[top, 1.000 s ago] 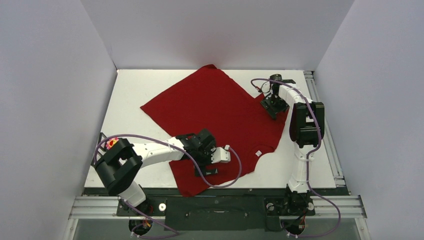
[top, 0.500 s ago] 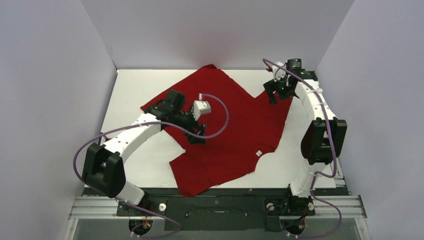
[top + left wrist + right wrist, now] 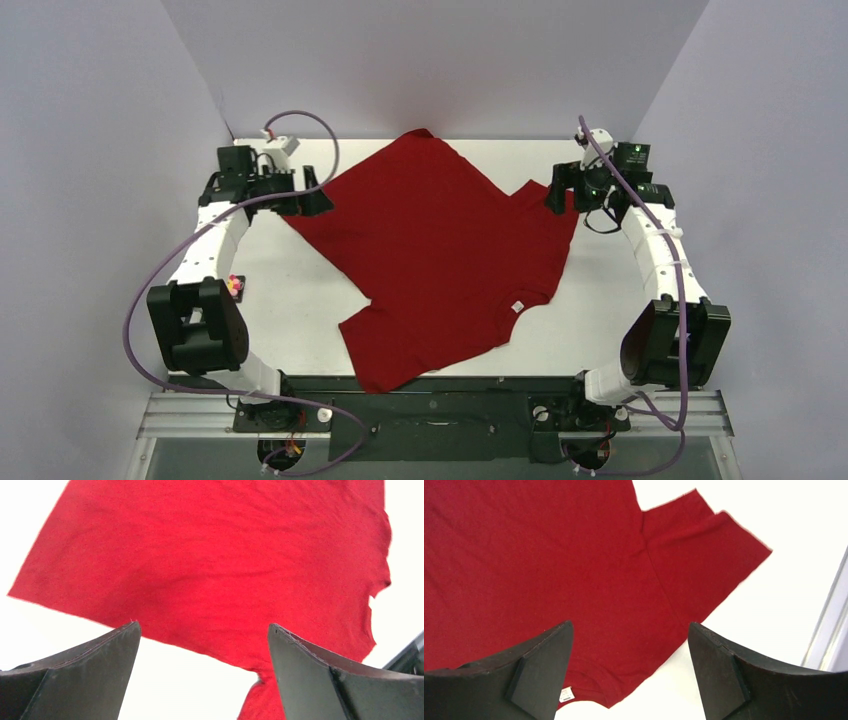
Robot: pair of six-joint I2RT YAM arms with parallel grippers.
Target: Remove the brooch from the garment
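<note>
The dark-red garment [image 3: 440, 240] lies spread flat across the white table, its white neck tag [image 3: 517, 306] near the front right. The brooch [image 3: 234, 286], a small pink and yellow flower, lies on the bare table left of the shirt, beside the left arm. My left gripper [image 3: 315, 203] is open and empty at the shirt's far-left corner. In the left wrist view the gripper [image 3: 202, 645] hovers over the shirt [image 3: 215, 565]. My right gripper [image 3: 557, 197] is open and empty by the far-right sleeve. In the right wrist view the gripper [image 3: 630, 640] looks down on the shirt [image 3: 549, 565] and the tag [image 3: 566, 695].
White walls [image 3: 100, 200] enclose the table on the left, the back and the right. A metal rail [image 3: 650, 280] runs along the table's right edge. Purple cables loop from both arms.
Both arms have swung away from the shirt's middle. The left gripper moved from the front-left sleeve to the far-left corner. The right gripper moved slightly back. The shirt lies still.
</note>
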